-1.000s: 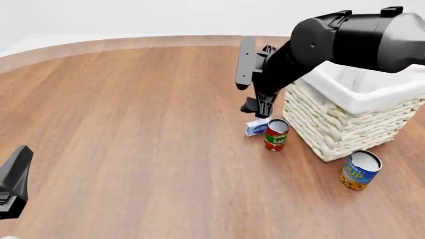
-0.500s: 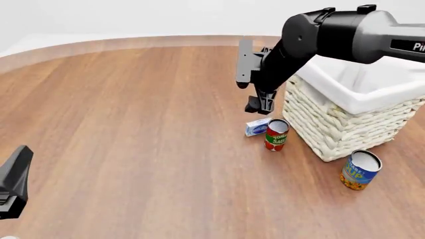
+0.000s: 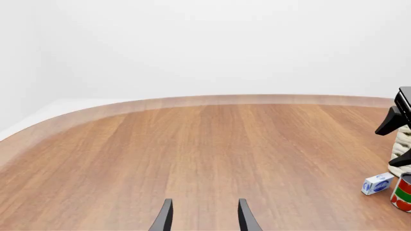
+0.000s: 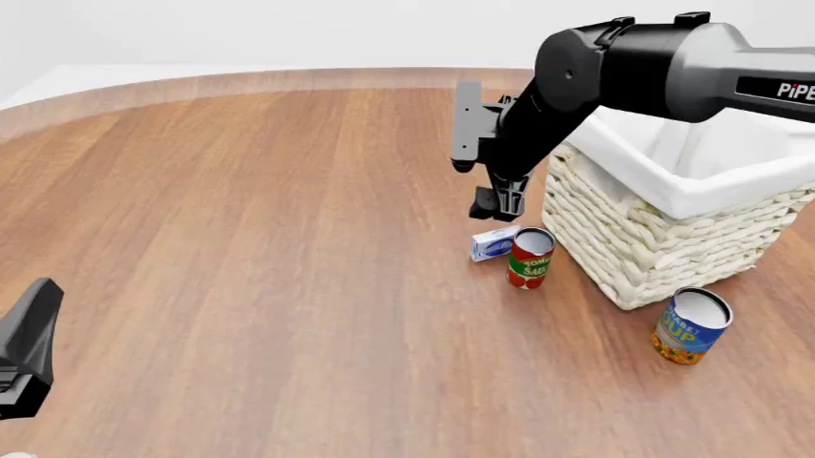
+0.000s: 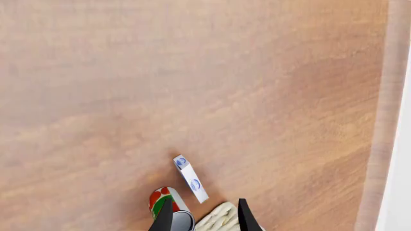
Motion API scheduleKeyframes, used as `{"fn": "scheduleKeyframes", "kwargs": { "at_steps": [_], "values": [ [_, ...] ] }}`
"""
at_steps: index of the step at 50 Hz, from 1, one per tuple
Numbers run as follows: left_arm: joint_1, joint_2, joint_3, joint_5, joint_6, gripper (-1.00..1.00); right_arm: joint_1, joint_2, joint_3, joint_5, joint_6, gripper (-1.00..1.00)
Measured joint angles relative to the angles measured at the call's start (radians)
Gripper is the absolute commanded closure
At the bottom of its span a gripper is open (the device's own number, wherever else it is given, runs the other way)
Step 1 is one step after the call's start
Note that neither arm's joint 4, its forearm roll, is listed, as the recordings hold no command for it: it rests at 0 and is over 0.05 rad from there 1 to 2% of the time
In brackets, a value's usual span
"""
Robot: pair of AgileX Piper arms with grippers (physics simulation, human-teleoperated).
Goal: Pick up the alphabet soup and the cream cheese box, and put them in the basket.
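Right gripper (image 4: 499, 201), jaws spread, hangs above the box (image 4: 493, 243) lying left of the basket (image 4: 662, 239); it should descend straight, clear of the sauce can (image 4: 530, 259) close beside it.

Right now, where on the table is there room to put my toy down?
The wide bare wood left of the little box is free. It is crowded by the basket: the box and red can sit together under the right gripper, and the blue can stands at the near corner.
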Motion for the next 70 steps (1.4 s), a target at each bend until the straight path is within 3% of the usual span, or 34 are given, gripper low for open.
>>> {"fn": "scheduleKeyframes", "kwargs": {
  "at_steps": [35,70],
  "values": [
    [0.000,0.003,-0.002,-0.001,0.000,-1.00,0.007,0.059,0.022,-0.014,-0.022,-1.00],
    [0.000,0.003,-0.002,-0.001,0.000,-1.00,-0.009,0.179,-0.029,-0.009,-0.041,-1.00]
  ]
}}
